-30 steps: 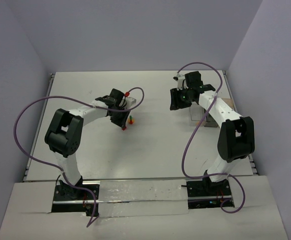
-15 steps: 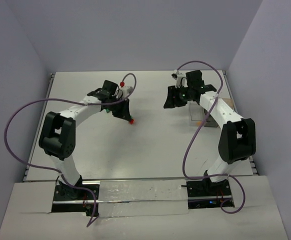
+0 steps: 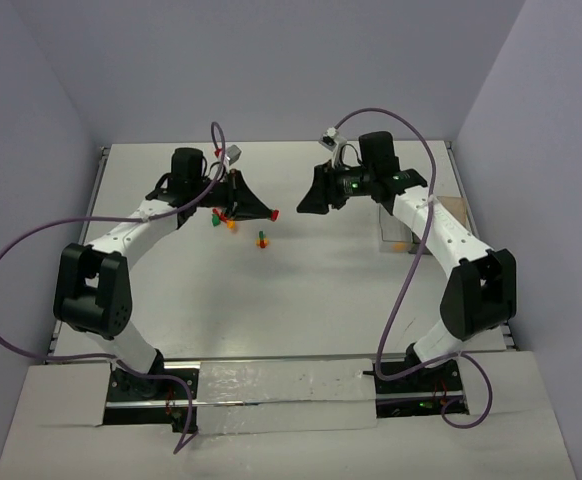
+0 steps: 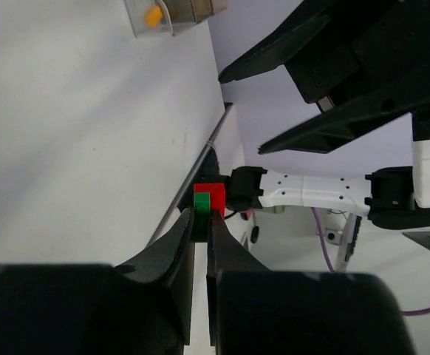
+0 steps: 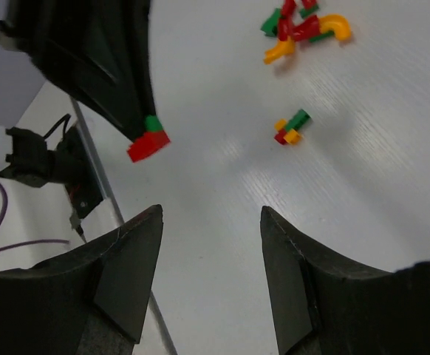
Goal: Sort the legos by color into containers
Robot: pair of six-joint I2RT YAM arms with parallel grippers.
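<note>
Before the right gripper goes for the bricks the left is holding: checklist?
1. Left gripper shut on red-green bricks: ok.
2. Right gripper open: ok, jaws stand wide.
3. Bricks lined up with the right jaws' gap: not ok; in the right wrist view they sit up and left of it.
4. Red end sticks out past the left gripper for a second grip: ok.
5. Loose legos down on the table, away from both grippers: ok.
6. Which bin of the containers takes red or green: cannot tell; only one orange piece shows.
</note>
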